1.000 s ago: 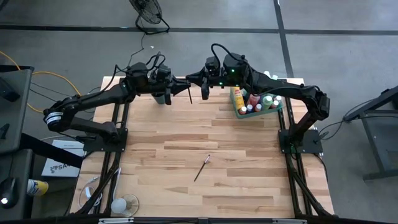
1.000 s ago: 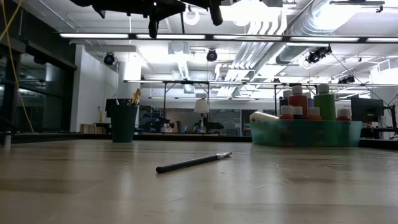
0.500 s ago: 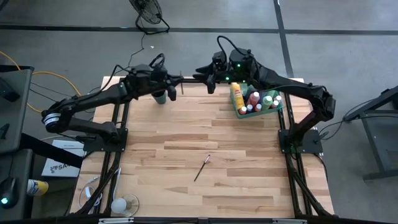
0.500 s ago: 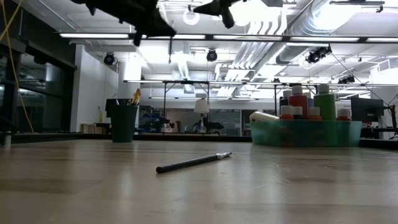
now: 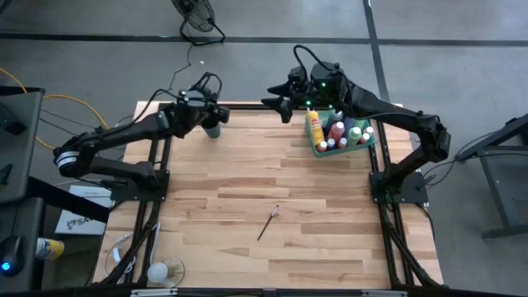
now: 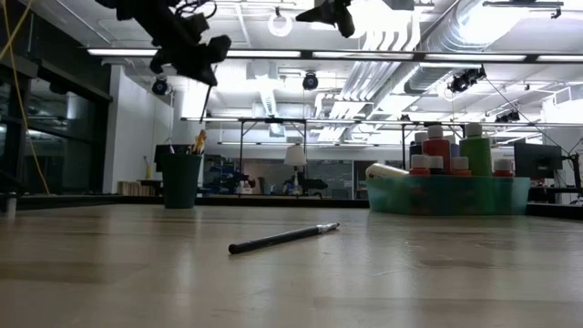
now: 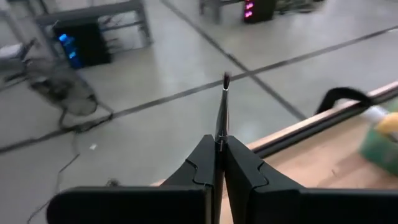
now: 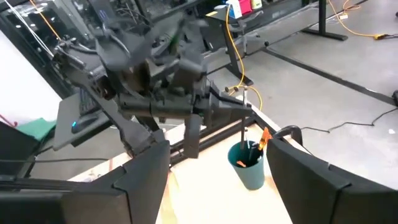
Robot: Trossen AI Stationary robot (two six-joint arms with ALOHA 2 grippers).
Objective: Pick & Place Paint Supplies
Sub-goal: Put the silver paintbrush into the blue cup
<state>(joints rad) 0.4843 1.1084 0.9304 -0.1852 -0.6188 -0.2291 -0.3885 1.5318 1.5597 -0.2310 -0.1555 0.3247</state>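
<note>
my left pincer (image 7: pixel 219 148) is clamped on a paintbrush (image 7: pixel 221 112), held abt upright just above the cup (image 8: pixel 247 164) at the tabletop's (image 5: pixel 330 214) far left, so the drop is straight down. right pincer (image 8: pixel 217 171) gapes empty nearby. a 2nd brush (image 5: pixel 268 222) lies mid-tabletop, diagonal.

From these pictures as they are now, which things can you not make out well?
- Cup contents: in the right wrist view only tips show above the rim; the wall hides the rest.
- Bottles in the tray: in the low view the tray wall hides their lower parts, and the front ones hide others.
- Brush in the left pincer: in the left wrist view the fingers hide its lower part.
</note>
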